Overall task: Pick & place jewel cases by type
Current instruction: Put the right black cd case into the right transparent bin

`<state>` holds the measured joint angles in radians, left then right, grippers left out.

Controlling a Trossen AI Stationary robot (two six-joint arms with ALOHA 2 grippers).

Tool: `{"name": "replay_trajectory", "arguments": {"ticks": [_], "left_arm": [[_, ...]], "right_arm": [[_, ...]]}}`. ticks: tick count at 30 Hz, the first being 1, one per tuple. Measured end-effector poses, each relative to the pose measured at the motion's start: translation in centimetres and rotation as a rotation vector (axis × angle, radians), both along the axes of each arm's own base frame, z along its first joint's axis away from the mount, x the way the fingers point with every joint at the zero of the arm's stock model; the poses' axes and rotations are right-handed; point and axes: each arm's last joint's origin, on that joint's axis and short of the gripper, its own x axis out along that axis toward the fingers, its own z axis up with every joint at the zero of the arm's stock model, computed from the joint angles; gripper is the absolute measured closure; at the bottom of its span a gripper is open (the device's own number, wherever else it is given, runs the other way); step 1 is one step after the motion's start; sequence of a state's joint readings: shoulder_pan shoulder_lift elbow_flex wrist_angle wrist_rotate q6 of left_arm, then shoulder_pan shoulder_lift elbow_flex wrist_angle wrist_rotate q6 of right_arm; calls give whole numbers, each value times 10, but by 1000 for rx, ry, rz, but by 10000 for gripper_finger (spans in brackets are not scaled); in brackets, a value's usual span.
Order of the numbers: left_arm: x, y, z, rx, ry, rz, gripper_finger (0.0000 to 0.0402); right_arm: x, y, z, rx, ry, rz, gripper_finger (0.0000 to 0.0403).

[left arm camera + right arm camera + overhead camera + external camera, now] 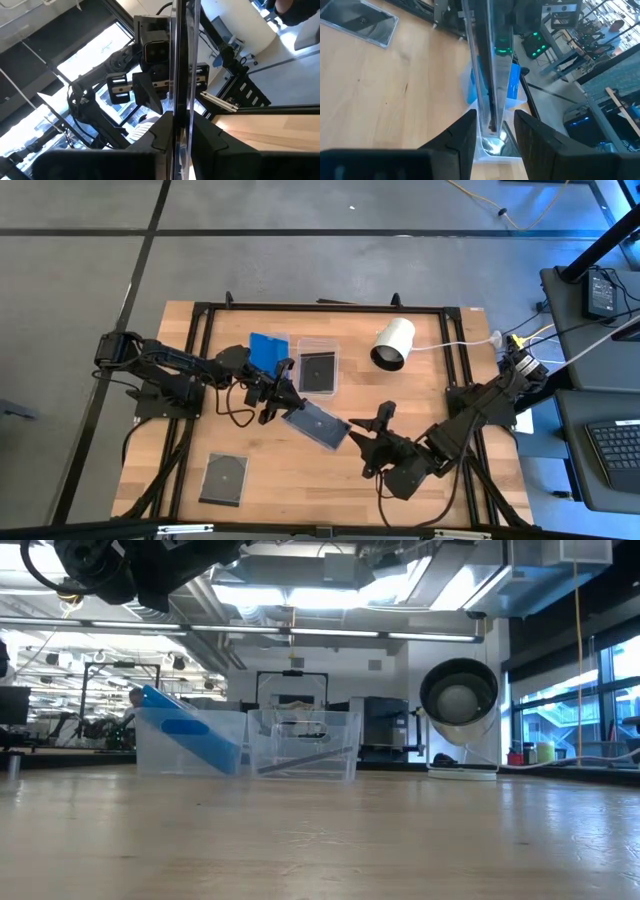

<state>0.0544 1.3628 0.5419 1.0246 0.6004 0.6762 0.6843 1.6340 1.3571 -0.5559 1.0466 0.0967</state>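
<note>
A dark jewel case (pixel 318 423) hangs in the air over the table's middle, between my two grippers. My left gripper (pixel 284 406) is shut on its left end. My right gripper (pixel 362 432) stands open at the case's right end, one finger on each side of its edge (pixel 490 107), and a gap shows beside one finger. Another dark jewel case (pixel 224 478) lies flat on the table near the front left. A blue jewel case (pixel 268 348) leans in the left tub (pixel 190 745). A dark one (pixel 318 370) lies in the right tub (pixel 305 745). My left gripper pinches the case's left end (pixel 180 107) between its two fingers, one on each flat face. The fingers come about level from the table's left. The case is lifted clear of the table and reaches away toward my right gripper.
A white cylinder with a dark end (pixel 393 343) lies at the back right, with a cable running to the right edge. A black frame (pixel 330 307) runs around the tabletop. Bare wood lies along the near edge (pixel 320 840).
</note>
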Motion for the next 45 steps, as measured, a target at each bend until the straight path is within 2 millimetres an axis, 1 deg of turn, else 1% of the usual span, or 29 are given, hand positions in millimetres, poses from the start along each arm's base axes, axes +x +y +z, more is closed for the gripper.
{"name": "replay_trajectory", "arguments": {"ticks": [3,9,17,21,26,35,39,45], "left_arm": [[0,0,0,0,3,1,364],[0,0,0,0,3,1,355],[0,0,0,-1,3,3,363],[0,0,0,-7,7,1,352],[0,0,0,-7,6,-1,339],[0,0,0,-16,12,-1,338],[0,0,0,-55,35,-11,316],[0,0,-2,-115,91,-24,253]], "right_arm": [[1,0,0,4,-2,-3,267],[2,1,1,25,-27,-4,273],[2,1,1,38,-32,-10,330],[2,1,1,16,-20,-2,357],[2,1,1,22,-24,-4,357],[2,1,1,42,-35,-13,358],[2,0,2,27,-46,-30,358],[3,-1,2,23,-50,-39,358]]}}
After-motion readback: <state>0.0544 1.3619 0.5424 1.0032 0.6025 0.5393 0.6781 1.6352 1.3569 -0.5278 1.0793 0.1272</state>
